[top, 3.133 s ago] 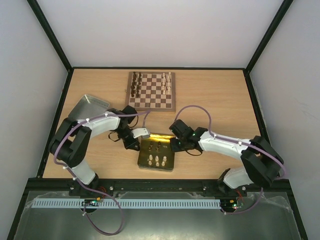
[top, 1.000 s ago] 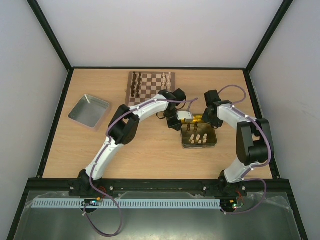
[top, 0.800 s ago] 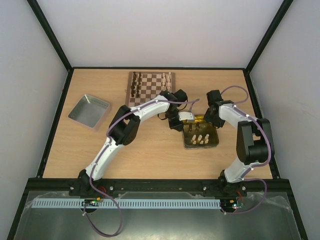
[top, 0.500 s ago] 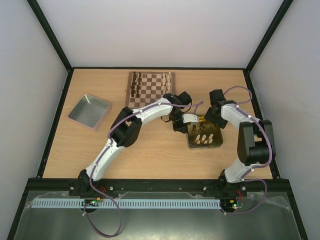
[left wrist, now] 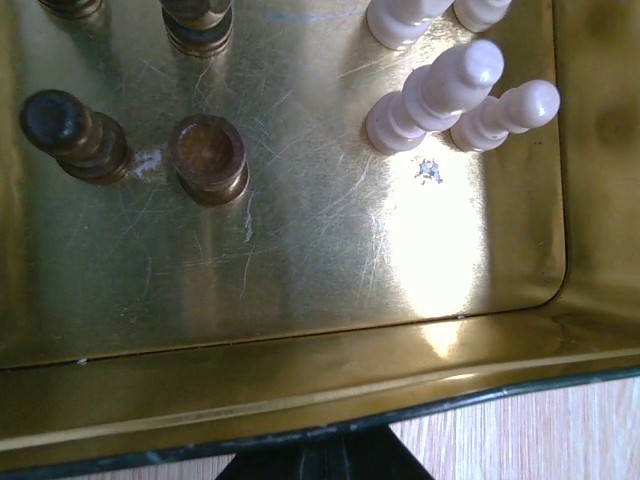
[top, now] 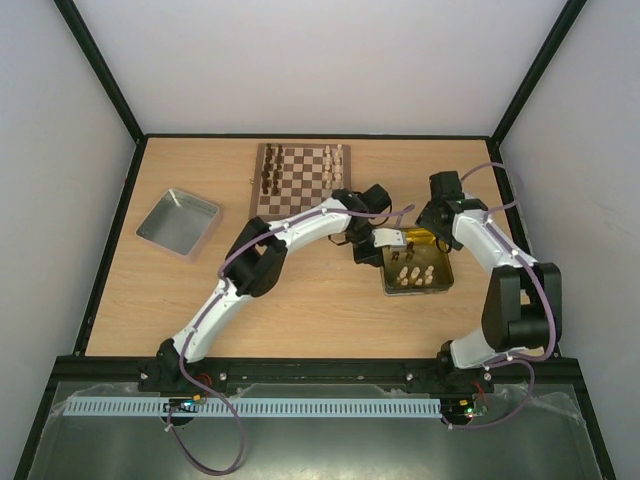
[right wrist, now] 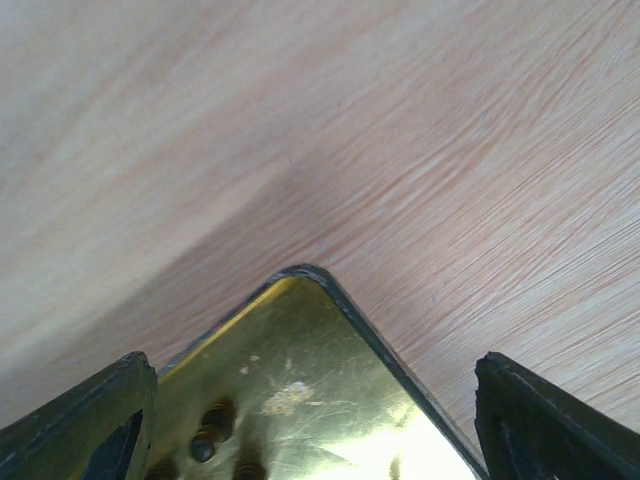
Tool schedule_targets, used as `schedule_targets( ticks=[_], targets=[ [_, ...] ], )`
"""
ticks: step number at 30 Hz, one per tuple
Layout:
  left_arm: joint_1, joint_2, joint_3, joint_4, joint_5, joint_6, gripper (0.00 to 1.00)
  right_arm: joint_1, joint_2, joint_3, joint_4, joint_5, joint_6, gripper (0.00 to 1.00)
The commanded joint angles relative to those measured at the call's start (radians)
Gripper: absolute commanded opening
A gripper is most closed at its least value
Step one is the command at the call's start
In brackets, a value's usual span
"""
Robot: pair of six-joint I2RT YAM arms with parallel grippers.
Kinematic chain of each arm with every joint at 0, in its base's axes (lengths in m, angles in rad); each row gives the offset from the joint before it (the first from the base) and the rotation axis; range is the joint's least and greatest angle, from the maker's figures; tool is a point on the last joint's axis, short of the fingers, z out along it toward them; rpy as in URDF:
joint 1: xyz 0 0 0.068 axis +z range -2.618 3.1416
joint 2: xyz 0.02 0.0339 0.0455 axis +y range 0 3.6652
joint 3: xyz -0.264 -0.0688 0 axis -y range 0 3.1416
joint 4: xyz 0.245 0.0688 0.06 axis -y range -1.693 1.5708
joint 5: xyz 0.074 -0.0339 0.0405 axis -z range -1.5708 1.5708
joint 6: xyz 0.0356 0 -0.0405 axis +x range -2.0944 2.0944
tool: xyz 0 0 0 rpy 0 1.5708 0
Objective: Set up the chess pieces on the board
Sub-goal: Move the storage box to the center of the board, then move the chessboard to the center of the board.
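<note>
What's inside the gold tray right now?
Upright cream pieces and dark pieces stand in the gold tray. The left gripper, clamped on its rim, hides one corner from above.

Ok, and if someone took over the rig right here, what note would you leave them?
Left pincer: shut on the gold tray rim.
Right pincer: open, straddling a tray corner without touching.
Tray sits near-right of the board, holding cream pieces and dark pieces.
Done: other pieces already stand along two sides of the board.
Left: move the tray's pieces onto the board.
</note>
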Motion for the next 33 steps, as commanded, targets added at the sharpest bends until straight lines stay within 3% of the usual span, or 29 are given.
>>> schedule_targets(
  ticks=[1,6,12,20,28,33],
  targets=[
    [-0.02,0.05,0.061,-0.001,-0.01,-0.017,0.02,-0.007,-0.076,0.045,-0.05,0.07,0.017,0.83],
    [-0.023,0.033,0.06,-0.013,-0.054,-0.021,0.02,-0.006,-0.136,0.06,-0.074,0.061,0.018,0.83],
    [0.061,-0.153,-0.169,0.071,-0.123,-0.027,0.02,-0.006,-0.185,0.056,-0.044,-0.036,-0.015,0.79],
    [0.279,-0.445,-0.389,0.147,-0.168,-0.087,0.02,0.134,-0.005,0.216,0.002,-0.088,-0.023,0.66],
    [0.535,-0.631,-0.501,0.151,-0.169,-0.08,0.02,0.141,0.198,0.392,0.028,-0.201,-0.006,0.32],
    [0.693,-0.649,-0.524,0.229,-0.187,-0.155,0.02,0.141,0.298,0.488,0.017,-0.189,-0.022,0.07]
  ],
)
